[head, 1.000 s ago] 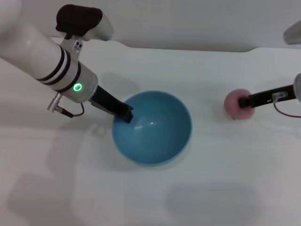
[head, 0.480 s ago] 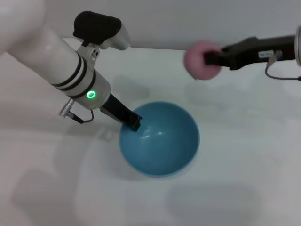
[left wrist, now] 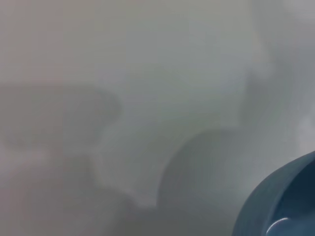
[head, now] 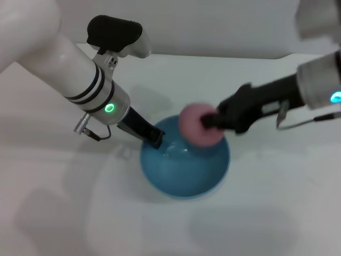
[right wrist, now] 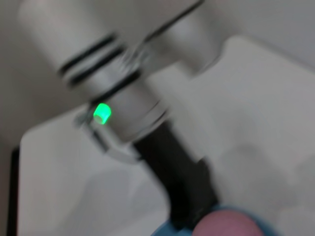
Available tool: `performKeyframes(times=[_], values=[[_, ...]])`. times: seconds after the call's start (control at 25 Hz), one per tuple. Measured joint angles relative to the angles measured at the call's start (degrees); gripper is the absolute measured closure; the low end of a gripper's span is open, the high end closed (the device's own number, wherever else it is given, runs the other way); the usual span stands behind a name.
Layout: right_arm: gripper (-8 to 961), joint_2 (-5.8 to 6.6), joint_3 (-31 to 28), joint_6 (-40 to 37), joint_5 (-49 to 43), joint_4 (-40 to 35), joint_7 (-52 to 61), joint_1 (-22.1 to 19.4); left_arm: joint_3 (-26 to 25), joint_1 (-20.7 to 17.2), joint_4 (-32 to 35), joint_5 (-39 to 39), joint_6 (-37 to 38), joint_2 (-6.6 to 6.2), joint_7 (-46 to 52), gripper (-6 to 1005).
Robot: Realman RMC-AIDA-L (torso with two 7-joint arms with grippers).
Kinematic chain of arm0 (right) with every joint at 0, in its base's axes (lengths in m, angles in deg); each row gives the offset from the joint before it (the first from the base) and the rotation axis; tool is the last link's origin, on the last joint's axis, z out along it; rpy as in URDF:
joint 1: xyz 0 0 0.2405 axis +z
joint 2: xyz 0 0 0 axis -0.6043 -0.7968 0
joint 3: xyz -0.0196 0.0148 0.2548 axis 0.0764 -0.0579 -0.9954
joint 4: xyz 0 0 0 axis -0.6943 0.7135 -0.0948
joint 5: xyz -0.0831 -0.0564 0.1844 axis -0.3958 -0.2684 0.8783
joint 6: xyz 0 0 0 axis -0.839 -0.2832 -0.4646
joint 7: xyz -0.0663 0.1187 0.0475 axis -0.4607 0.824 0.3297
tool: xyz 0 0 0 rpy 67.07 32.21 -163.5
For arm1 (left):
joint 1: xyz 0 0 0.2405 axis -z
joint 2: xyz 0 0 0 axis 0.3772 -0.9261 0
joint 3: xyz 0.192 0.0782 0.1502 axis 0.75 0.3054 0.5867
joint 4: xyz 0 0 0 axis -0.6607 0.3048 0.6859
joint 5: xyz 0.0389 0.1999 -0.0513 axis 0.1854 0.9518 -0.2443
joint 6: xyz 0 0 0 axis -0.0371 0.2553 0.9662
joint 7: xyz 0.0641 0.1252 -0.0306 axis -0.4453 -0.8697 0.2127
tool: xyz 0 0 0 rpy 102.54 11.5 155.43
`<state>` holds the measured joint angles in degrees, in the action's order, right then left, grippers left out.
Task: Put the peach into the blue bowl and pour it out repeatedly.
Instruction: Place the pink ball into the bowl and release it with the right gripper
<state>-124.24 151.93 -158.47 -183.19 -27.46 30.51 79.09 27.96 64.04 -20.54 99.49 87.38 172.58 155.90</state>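
My right gripper is clamped on the small round matte pink peach, and I hold it just above the far right part of the deep, smooth light-blue bowl. The fruit hangs over the bowl's opening, not yet down inside; I judge that a release from here would drop it onto the glossy inner wall and not onto the table. In my right wrist view only the top of the peach shows, with a thin edge of the bowl's blue rim beside it.

My left gripper is shut on the bowl's far left rim, one dark finger inside and the arm slanting down from the left. That grip steadies the bowl for the drop, and I expect it also sets up the tipping that pouring will call for. My left wrist view is hazy; I think the dark blue curve at its corner is the bowl's outer wall, but little else reads there.

The bowl rests on a plain white table, matte and bare around it, with soft shadows of my arms on it. A pale wall rises beyond its far edge.
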Motion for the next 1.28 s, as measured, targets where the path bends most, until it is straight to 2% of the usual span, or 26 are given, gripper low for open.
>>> performKeyframes(times=[0.2,0.32,0.6,0.8,0.84,1.0,1.12,1.16,1.28], values=[[860,-0.22,6.8,2.7,-1.6,1.1,-0.8,0.0,0.1,0.7,0.0,-1.9,-0.5,-0.03,0.0,1001],[795,-0.28,8.9,5.1,-3.9,1.3,0.8,0.0,0.1,0.7,0.0,-2.4,-0.9,-0.05,0.2,1001],[642,-0.27,8.3,5.5,-4.9,0.9,1.2,-0.4,0.1,0.7,0.0,-2.5,-2.0,-0.04,0.9,1001],[492,-0.25,7.1,5.0,-5.0,-1.1,1.3,-1.3,0.2,0.8,-0.1,-2.5,-2.7,-0.02,1.3,1000],[462,-0.27,6.4,4.9,-5.0,-1.9,1.3,-1.7,0.2,0.8,-0.3,-2.6,-3.0,-0.02,1.4,1000],[462,-0.28,1.3,3.7,-4.4,-4.1,1.3,-3.0,0.3,0.6,-1.3,-2.6,-5.9,0.01,1.4,1000],[461,-0.13,-6.5,4.3,-1.2,-3.7,1.4,-4.4,1.7,-0.5,-1.5,-4.1,-12.5,0.05,1.0,1000],[461,-0.11,-9.6,5.1,1.4,-2.9,1.4,-5.4,1.7,-0.5,-1.5,-4.1,-12.5,0.05,1.0,1000],[461,0.25,-18.4,9.3,11.3,2.0,1.0,-9.0,4.5,-1.4,-2.7,-6.7,-21.2,-0.1,0.7,1000]])
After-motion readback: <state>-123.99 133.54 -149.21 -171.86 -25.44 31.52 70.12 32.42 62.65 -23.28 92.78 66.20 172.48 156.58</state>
